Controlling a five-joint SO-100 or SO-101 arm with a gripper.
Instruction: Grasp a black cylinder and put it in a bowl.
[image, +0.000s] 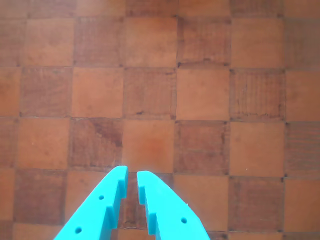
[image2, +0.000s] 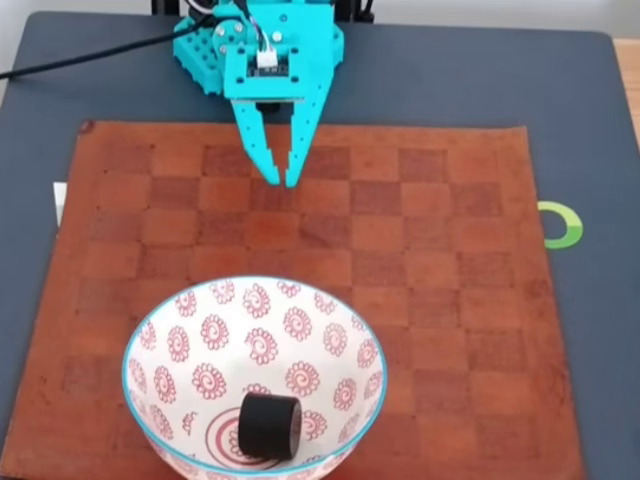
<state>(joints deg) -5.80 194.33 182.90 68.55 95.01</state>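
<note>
**Cylinder lies in the bowl; arm stands clear at the far edge of the mat**

Taking the bowl as landmark, the largest thing is the dark table top (image2: 600, 130), which runs out past the bowl on every side. On it lies the brown chequered mat (image2: 450, 300), and the bowl sits on the mat's near part, toward the left in the fixed view. A small green ring mark (image2: 563, 224) lies on the table up and to the right of the bowl, just off the mat's right edge.

The bowl (image2: 180, 330) is white with red spirals and a light blue rim, and it stands upright. The turquoise arm is well apart from it, at the far edge of the mat, with its gripper (image2: 283, 181) pointing down toward the bowl's side of the mat. The jaws are nearly closed, a thin gap between the tips, and nothing is held; the wrist view shows the same narrow gap at the gripper (image: 132, 172) with only bare mat squares (image: 150, 90) ahead.

The black cylinder (image2: 268, 426) lies on its side inside the bowl, on the red rings at the bottom, toward the near wall.

By this layout the placing looks done, and the step in hand reads as the arm's rest after release. The next move calls for nothing more than staying clear of the bowl.
</note>
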